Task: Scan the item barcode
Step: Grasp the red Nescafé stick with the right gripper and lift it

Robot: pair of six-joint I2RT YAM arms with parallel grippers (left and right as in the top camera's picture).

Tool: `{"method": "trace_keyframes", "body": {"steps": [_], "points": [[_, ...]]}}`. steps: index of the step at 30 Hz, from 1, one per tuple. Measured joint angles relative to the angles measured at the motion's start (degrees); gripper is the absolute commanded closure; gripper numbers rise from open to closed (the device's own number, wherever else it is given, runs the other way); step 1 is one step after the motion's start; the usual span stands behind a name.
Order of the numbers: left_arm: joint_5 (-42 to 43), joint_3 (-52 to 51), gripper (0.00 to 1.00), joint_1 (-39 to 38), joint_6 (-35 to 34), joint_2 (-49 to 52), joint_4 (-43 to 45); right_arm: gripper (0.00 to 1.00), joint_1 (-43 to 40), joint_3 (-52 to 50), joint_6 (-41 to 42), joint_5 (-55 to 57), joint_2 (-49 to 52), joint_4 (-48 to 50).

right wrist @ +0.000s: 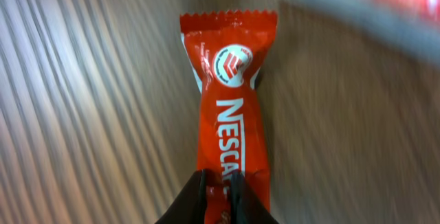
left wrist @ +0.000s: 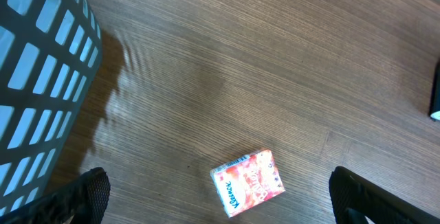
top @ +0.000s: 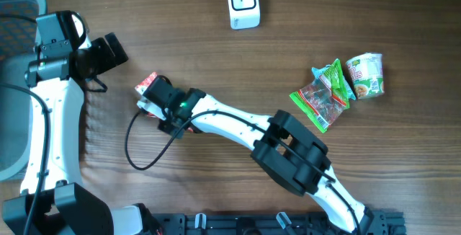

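**1. Right arm** (top: 238, 123)
- It reaches from the near-right base across the tabletop (top: 216, 55) to a point left of centre, with the elbow bent and the wrist tipped down.
- The right fingers (right wrist: 189, 205) are almost together, pinched on the near end of the sachet (right wrist: 230, 114).

**2. Left arm** (top: 50, 105)
- It stands at the left side with the wrist raised and turned toward the centre.
- The left fingers (left wrist: 89, 195) are spread as wide as they go and hold nothing.
- In the left wrist view, a tissue pack (left wrist: 247, 181) lies flat on the wood between the 2 tips.

**3. Edges and room**
- Bare wood runs along both long sides of the sachet.
- A blurred red-and-grey object crosses the upper right corner of the right wrist view, apart from the sachet.
- A mesh basket (left wrist: 41, 59) stands at the left.
- The scanner (top: 243, 3) sits at the far edge, well apart.
- The snack bags (top: 322, 104) and a noodle cup (top: 366, 75) lie to the right, well apart.

**4. Sachet**
- It is a red Nescafé stick, left of centre and under the right wrist.
- Its long axis runs straight away from the fingers, with the serrated end farthest.
- The logo faces up and the lettering runs lengthwise.
- Whether it rests on the wood or is lifted cannot be told.
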Motion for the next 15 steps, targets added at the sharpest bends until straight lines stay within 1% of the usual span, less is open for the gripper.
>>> {"method": "trace_keyframes", "body": {"steps": [2, 5, 10, 11, 13, 14, 15], "points": [[-0.02, 0.00, 0.00, 0.00, 0.00, 0.00, 0.00, 0.88, -0.28, -0.31, 0.00, 2.29, -1.11, -4.52], [-0.02, 0.00, 0.00, 0.00, 0.00, 0.00, 0.00, 0.96, -1.46, -0.94, -0.02, 5.57, -2.62, -11.80], [-0.02, 0.00, 0.00, 0.00, 0.00, 0.00, -0.02, 0.95, -4.48, -1.11, 0.44, 9.84, -3.78, -20.72], [-0.02, 0.00, 0.00, 0.00, 0.00, 0.00, 0.00, 0.91, -5.29, -1.11, 0.48, 10.29, -4.13, -21.59], [-0.02, 0.00, 0.00, 0.00, 0.00, 0.00, -0.02, 0.78, -6.08, -1.22, 0.74, 10.75, -5.42, -21.97], [0.00, 0.00, 0.00, 0.00, 0.00, 0.00, 0.00, 0.71, -6.23, -1.31, 1.07, 10.75, -6.88, -21.99], [-0.02, 0.00, 0.00, 0.00, 0.00, 0.00, 0.00, 0.61, -6.21, -1.38, 0.92, 10.60, -8.31, -21.88]]}}
